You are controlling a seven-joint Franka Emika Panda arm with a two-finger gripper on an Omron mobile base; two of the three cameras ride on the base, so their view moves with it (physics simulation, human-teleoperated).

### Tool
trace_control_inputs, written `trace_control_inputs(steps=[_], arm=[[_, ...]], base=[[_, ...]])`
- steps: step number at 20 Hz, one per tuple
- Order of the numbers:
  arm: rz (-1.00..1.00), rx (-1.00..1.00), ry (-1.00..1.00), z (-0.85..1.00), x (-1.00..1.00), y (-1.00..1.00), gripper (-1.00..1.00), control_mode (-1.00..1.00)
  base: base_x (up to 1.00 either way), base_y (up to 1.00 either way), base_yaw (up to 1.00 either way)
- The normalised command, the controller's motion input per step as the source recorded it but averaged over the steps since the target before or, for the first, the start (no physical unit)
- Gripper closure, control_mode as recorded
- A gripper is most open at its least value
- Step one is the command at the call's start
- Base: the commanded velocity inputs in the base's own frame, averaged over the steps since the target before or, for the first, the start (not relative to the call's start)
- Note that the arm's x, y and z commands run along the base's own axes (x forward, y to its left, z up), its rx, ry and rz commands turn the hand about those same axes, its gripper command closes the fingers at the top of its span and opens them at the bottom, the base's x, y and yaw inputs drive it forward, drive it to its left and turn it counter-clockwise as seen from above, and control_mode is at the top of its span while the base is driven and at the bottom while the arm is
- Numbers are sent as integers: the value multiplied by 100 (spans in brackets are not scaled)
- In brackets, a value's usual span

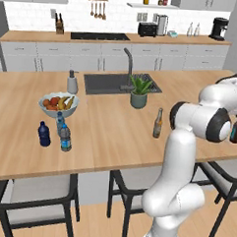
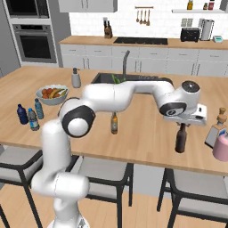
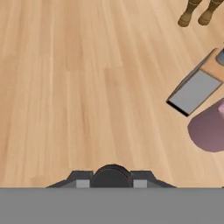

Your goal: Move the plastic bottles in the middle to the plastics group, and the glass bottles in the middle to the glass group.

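My gripper (image 2: 181, 123) is shut on the neck of the near-black dark brown bottle (image 2: 180, 140), which hangs upright over the counter's right part; whether its base touches the wood I cannot tell. In the hand view its round dark cap (image 3: 111, 175) sits between my fingertips (image 3: 82, 180). The amber bottle (image 1: 158, 123) stands alone mid-counter. Far left, the clear water bottle with a blue band (image 1: 65, 138) stands beside the navy bottle (image 1: 44, 134) and the pale-blue bottle (image 1: 59, 121). The two legs of a brown wooden figure stand ahead to the right.
A grey slanted board (image 3: 194, 89) and a pink rounded object (image 3: 210, 129) lie right of my hand, near the wooden figure. A fruit bowl (image 1: 58, 104), a soap dispenser (image 1: 72, 82), a potted plant (image 1: 139, 92) and the sink (image 1: 107, 83) lie further back. Stools stand below the counter edge.
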Motion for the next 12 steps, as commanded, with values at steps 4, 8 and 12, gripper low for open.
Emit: trace_control_inputs(steps=[4, 8, 12], arm=[[-5, 0, 0, -1, 7, -42, 100, -100], [-1, 0, -1, -5, 13, -30, 100, -100], [0, 0, 0, -13, 13, -22, 100, -100]], base=[[0, 0, 0], [0, 0, 0], [0, 0, 0]])
